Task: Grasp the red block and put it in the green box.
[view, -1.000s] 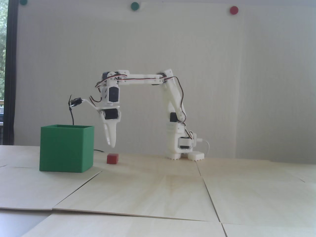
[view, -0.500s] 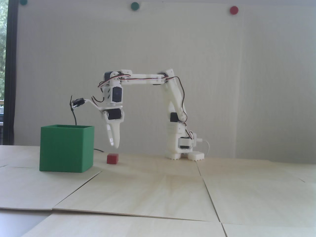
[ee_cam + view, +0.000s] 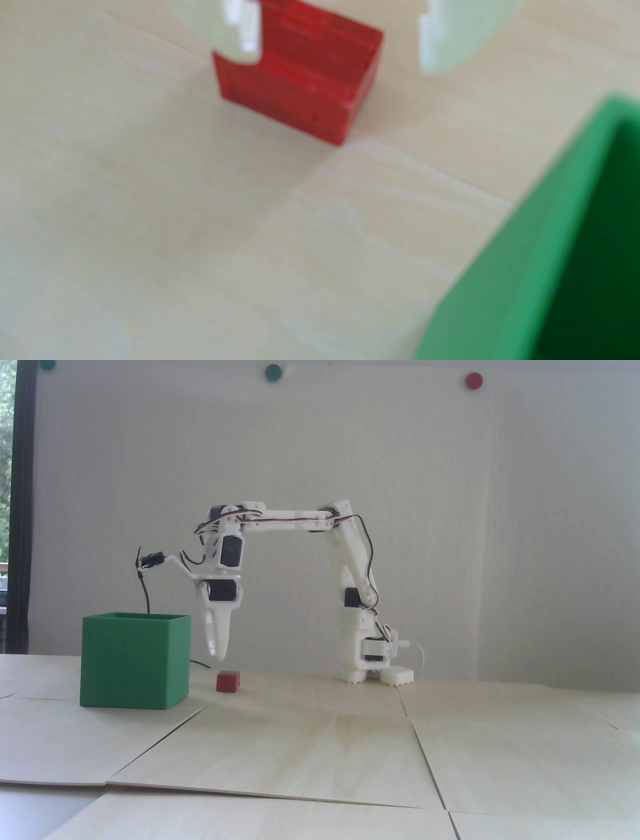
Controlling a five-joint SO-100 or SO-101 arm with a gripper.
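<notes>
One green box [image 3: 135, 661], lower left of the fixed view, interior unseen; gripper [image 3: 337, 52] part open, empty, above red block [image 3: 298, 81].

The blurred wrist view crops the green box [image 3: 540, 263] and one fingertip overlaps the red block [image 3: 298, 79].

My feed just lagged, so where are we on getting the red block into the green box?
Done: the white two-finger hand is lined up over the small red plastic block, fingers part open and one fingertip over it in the wrist view. In hand: the descent; the fixed view shows the fingertips above the block, which sits on the pale wooden table. Left: close, lift, and drop it into the open-topped green plastic box alongside.
</notes>
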